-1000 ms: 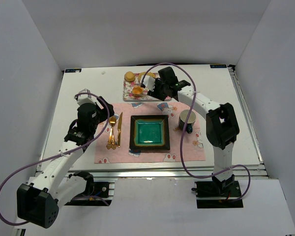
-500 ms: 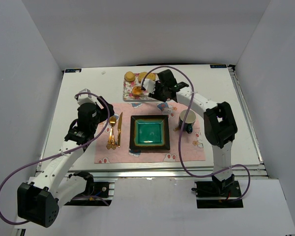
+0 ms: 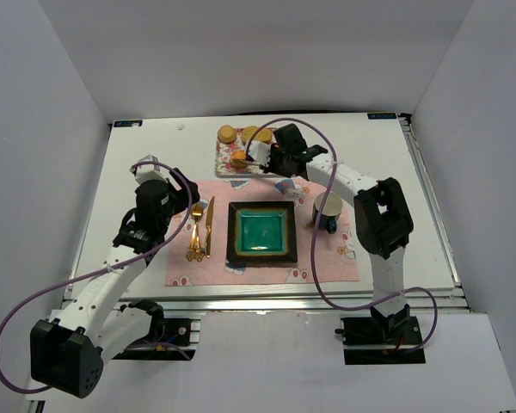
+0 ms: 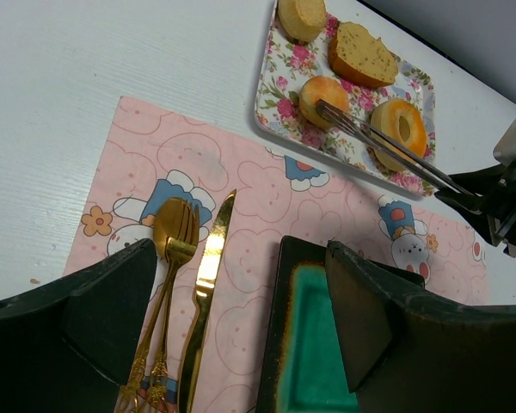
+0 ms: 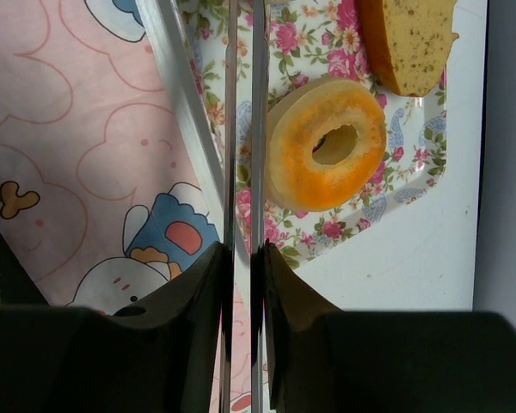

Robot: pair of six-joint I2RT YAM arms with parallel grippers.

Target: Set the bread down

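Grips metal tongs [image 5: 230, 129] in the right tool [image 5: 242, 258], jaws pressed onto the two blades so that only a thin gap shows between them. Points the tongs across a floral tray [image 4: 271, 95] in the upper centre of the left wrist view, tips at the bread [image 4: 318, 93], the small orange-golden bun near the tray's lower left edge; cannot tell whether pinched or only touched. Shares the tray with a ring doughnut [image 4: 398, 127] to the right, a speckled slice [image 4: 361, 56] above and a paler bun [image 4: 301, 15] at the top. Holds the left tool [image 4: 241, 327] spread wide and empty over a pink placemat [image 4: 155, 146] on the white counter [image 4: 86, 69], above a gold fork [image 4: 176, 231], a gold knife [image 4: 208, 275] and a square teal plate [image 4: 273, 344].
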